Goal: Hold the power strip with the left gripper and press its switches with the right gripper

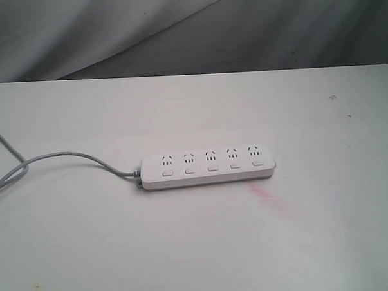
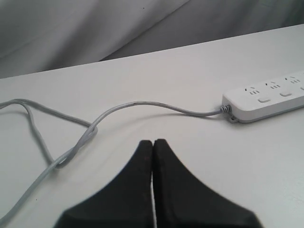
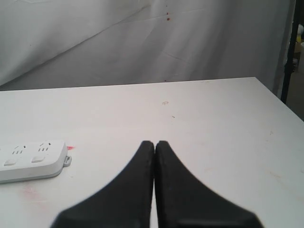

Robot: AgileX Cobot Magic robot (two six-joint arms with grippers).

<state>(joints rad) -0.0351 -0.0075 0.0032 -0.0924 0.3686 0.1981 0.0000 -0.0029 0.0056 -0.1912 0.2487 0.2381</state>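
Observation:
The white power strip (image 1: pixel 208 165) lies flat in the middle of the white table, its row of small white switches (image 1: pixel 211 168) along the near side. Its grey-white cord (image 1: pixel 65 155) runs off to the left and loops. Neither arm shows in the exterior view. In the left wrist view my left gripper (image 2: pixel 153 142) is shut on nothing, well short of the strip's cord end (image 2: pixel 266 99) and beside the looped cord (image 2: pixel 71 152). In the right wrist view my right gripper (image 3: pixel 155 143) is shut and empty, apart from the strip's far end (image 3: pixel 33 160).
A faint red smear (image 1: pixel 268 197) marks the table just in front of the strip's right end. A grey cloth backdrop (image 1: pixel 189 30) hangs behind the table's far edge. The table's right edge (image 3: pixel 280 102) shows in the right wrist view.

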